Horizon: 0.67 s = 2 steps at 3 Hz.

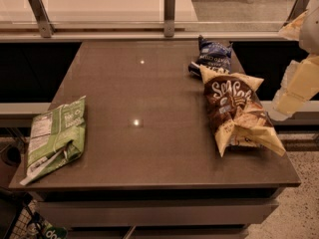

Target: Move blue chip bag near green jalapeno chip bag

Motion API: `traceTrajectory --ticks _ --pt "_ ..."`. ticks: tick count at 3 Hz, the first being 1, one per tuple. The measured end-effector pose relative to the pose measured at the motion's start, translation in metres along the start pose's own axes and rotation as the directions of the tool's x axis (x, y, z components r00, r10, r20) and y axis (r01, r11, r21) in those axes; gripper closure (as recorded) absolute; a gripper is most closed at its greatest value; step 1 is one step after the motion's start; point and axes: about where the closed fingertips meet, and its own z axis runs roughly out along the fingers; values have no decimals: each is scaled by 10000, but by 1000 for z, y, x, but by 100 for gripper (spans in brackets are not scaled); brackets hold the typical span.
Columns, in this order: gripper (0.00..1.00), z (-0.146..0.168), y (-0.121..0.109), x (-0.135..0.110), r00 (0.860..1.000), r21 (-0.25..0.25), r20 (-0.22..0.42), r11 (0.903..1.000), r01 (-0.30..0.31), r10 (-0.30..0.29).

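Note:
The blue chip bag [213, 57] lies at the far right of the brown table [144, 98], its near end touching the top of a brown-and-yellow bag. The green jalapeno chip bag [56, 135] lies flat at the table's near left edge, label panel up, slightly overhanging the edge. My gripper [293, 89] shows as pale arm parts at the right edge of the view, beyond the table's right side, apart from both bags and holding nothing that I can see.
A larger brown-and-yellow chip bag [237, 112] lies on the right side, between the blue bag and the near edge. A glass rail with metal posts [169, 6] runs along the far edge. Speckled floor [299, 213] lies to the right.

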Motion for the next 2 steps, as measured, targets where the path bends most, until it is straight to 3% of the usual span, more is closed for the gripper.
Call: traceTrajectory --ticks 1,2 --pt "0 2 -25 -11 9946 744 603 9932 -892 848" --pt "0 16 -58 -27 9816 1468 922 9727 -1797 1675"
